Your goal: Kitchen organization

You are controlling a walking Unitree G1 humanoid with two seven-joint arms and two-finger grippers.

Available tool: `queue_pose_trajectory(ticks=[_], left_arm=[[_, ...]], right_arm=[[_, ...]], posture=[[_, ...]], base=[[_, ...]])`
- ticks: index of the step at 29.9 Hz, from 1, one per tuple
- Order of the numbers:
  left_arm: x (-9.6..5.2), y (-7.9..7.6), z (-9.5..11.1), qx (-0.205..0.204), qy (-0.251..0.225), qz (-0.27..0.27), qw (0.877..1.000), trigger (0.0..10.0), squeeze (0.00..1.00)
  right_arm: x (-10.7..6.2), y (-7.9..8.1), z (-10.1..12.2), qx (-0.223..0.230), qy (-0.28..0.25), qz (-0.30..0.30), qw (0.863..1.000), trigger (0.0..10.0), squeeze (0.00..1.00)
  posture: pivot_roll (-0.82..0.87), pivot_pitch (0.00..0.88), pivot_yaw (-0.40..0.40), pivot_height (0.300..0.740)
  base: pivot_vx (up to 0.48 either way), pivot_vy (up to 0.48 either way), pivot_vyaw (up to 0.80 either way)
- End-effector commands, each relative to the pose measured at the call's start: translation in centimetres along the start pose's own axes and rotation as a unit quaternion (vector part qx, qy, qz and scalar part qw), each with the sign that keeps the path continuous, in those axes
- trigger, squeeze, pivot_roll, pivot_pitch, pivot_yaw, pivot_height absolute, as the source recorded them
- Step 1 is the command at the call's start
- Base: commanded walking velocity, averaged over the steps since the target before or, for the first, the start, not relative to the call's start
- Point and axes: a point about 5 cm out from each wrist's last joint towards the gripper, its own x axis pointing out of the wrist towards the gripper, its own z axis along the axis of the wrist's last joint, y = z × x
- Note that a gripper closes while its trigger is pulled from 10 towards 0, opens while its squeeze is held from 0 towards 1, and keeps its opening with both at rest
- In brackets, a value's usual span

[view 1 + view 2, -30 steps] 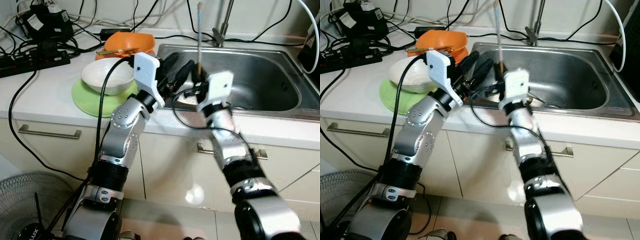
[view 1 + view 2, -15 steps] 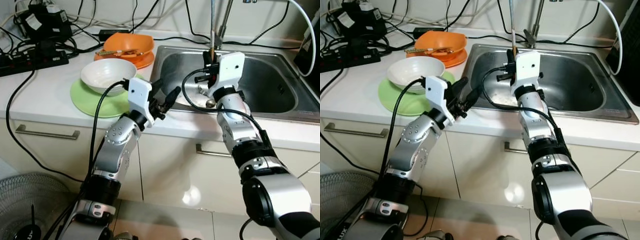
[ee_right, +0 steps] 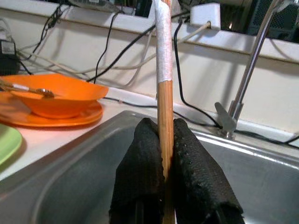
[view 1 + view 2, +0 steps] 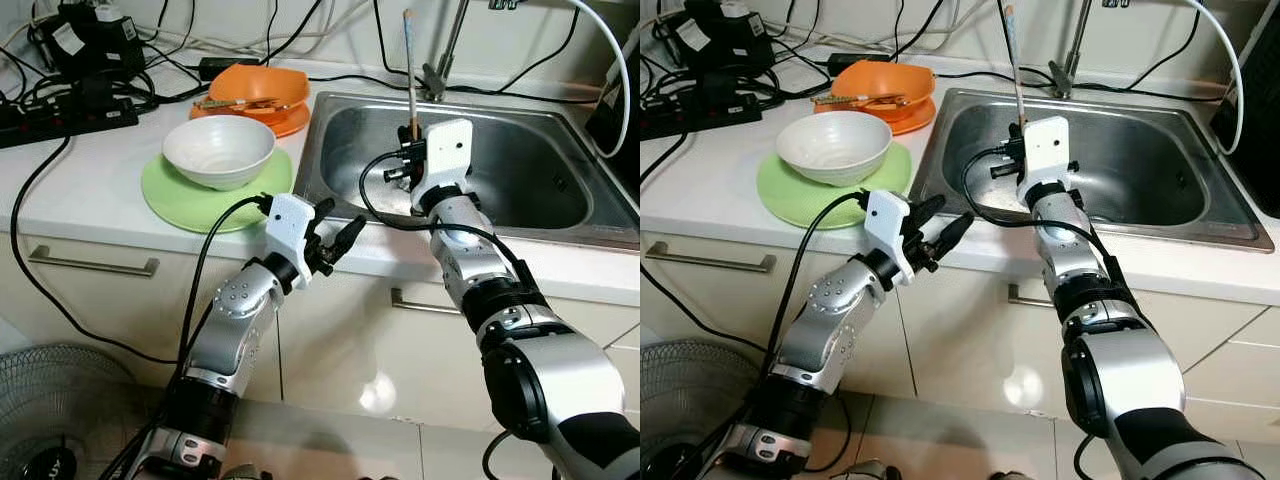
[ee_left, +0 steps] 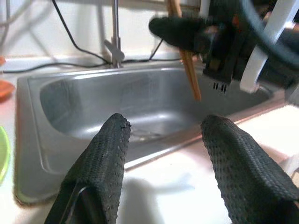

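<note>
The right tool [image 3: 164, 163] is pinched tight on a wooden stick [image 3: 164, 98], holding it upright over the sink [image 4: 520, 190] near its left wall. The left tool [image 5: 182, 163] hangs with fingers spread wide at the bench's front edge, just before the sink's left corner. Further left, a white bowl [image 4: 218, 150] sits on a green plate [image 4: 180, 205], with an orange bowl [image 4: 262, 85] behind
</note>
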Motion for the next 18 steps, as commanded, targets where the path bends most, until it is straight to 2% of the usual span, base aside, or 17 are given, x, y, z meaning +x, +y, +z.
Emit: queue_pose_trajectory(ticks=[1,4,5,6,7,12,13,14,18], left_arm=[[-0.23,-0.04,-0.01,0.005,0.005,0.001,1.0,10.0,0.0],[-0.35,0.05,0.02,0.006,0.006,0.003,1.0,10.0,0.0],[-0.38,0.04,0.06,0.007,0.005,0.003,1.0,10.0,0.0],[-0.4,0.03,0.08,0.007,0.005,0.003,1.0,10.0,0.0],[-0.43,0.03,0.14,0.008,0.004,0.004,1.0,10.0,0.0],[-0.53,0.06,0.29,0.009,0.003,0.005,1.0,10.0,0.0],[-0.56,0.08,0.32,0.01,0.003,0.005,1.0,10.0,0.0],[-0.58,0.11,0.35,0.011,0.003,0.006,1.0,10.0,0.0],[-0.64,0.15,0.38,0.012,0.004,0.007,1.0,10.0,0.0]], right_arm=[[0.34,-0.37,0.4,-0.007,0.003,-0.003,1.0,10.0,0.0],[0.21,-0.07,0.12,-0.01,0.007,0.007,1.0,10.0,0.0],[0.15,0.04,0.01,-0.01,0.008,0.009,1.0,10.0,0.27],[0.11,0.1,-0.05,-0.01,0.008,0.01,1.0,10.0,0.27],[0.09,0.16,-0.1,-0.008,0.008,0.011,1.0,10.0,1.0],[0.04,0.39,-0.22,-0.008,0.009,0.013,1.0,10.0,1.0],[0.03,0.45,-0.25,-0.009,0.01,0.014,1.0,10.0,0.23],[0.01,0.5,-0.29,-0.01,0.011,0.014,1.0,10.0,0.0],[-0.09,0.58,-0.51,-0.01,0.015,0.013,1.0,10.0,0.0]], posture=[[0.13,0.0,-0.061,0.74],[0.13,0.0,-0.063,0.74],[0.13,0.0,-0.063,0.74],[0.14,0.0,-0.063,0.74],[0.14,0.0,-0.064,0.74],[0.14,0.0,-0.063,0.74],[0.14,0.0,-0.062,0.74],[0.14,0.0,-0.061,0.74],[0.14,0.0,-0.06,0.74]], base=[[0.0,0.0,0.0],[0.0,0.0,0.0],[0.0,0.0,0.0],[0.0,0.0,0.0],[0.0,0.0,0.0],[0.0,0.0,0.0],[0.0,0.0,0.0],[0.0,0.0,0.0],[0.0,0.0,0.0]])
